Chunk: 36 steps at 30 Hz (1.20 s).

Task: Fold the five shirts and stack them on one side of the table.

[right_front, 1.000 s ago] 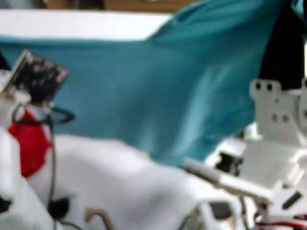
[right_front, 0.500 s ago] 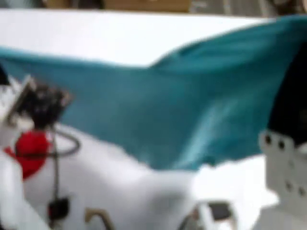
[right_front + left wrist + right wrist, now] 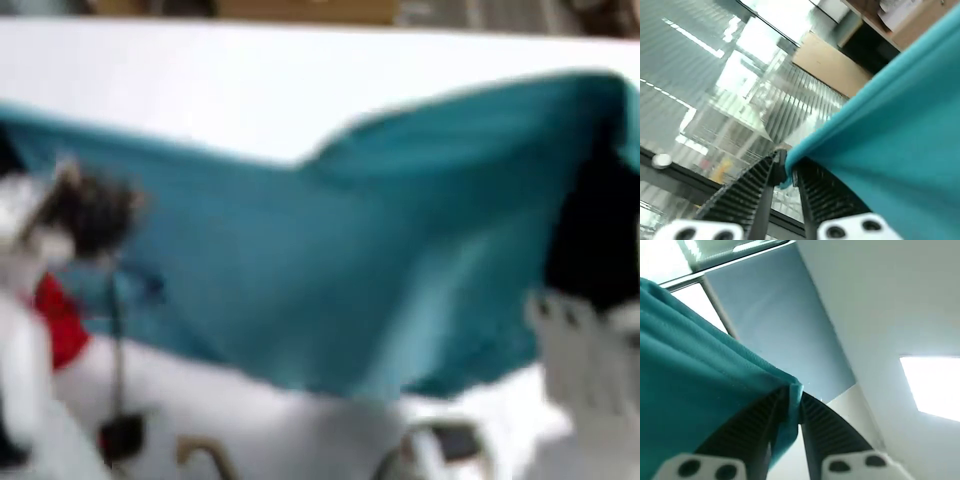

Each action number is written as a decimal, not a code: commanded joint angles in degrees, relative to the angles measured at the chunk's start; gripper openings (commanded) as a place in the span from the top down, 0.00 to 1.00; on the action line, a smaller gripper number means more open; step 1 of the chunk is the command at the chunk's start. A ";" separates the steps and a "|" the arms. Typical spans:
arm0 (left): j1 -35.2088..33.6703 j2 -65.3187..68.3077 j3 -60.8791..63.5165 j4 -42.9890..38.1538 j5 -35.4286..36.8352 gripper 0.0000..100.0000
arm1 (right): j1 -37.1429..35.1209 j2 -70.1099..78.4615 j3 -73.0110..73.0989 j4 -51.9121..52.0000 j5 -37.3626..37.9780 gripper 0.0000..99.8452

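Teal shirt (image 3: 380, 270) aloft, spread wide as a sagging sheet above the white counter (image 3: 250, 70), pinched at two points along one edge; contact with the surface below impossible to judge. Left end effector (image 3: 788, 172) clenched on a bunched bit of hem, ridged fingers pressed together around the fabric. Right end effector (image 3: 792, 400) likewise clamped, on a folded corner. Compared with a second ago: upper edge lower in the high view, far corner no longer beyond the top of the frame, a full band of bare counter now open behind, lower edge hanging deeper toward the near side, span between the two held points about the same. Probably a spreading-out move, stretching the garment ahead of laying it flat, so first fold not yet begun and stacking well off. Thin, soft knit by the look, matte, finely textured close up, with a stitched hem line beside the right grip. Draped in a shallow curve between the grips, one long diagonal crease catching light down the middle. Likely to slump and wrinkle once released, so best kept under tension on the way down. Counter smooth, hard, plain white. Flanking the shirt in the high view, one arm (image 3: 70, 215) with a red part (image 3: 60, 320), the other arm (image 3: 590, 340) black above white.
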<state>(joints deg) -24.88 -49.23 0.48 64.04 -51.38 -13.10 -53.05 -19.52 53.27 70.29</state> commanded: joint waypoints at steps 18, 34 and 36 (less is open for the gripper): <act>5.89 25.93 4.79 -13.19 -0.26 0.98 | 4.62 25.63 17.41 -20.88 0.26 0.98; 7.74 38.86 5.05 -14.51 -0.18 0.98 | 6.99 30.11 21.10 -10.33 -4.92 0.98; 8.79 40.62 5.32 -14.33 -0.18 0.98 | 6.99 30.11 21.10 -7.52 -5.98 0.98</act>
<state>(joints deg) -17.41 -9.76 6.20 50.86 -51.38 -6.68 -22.64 1.93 42.99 66.07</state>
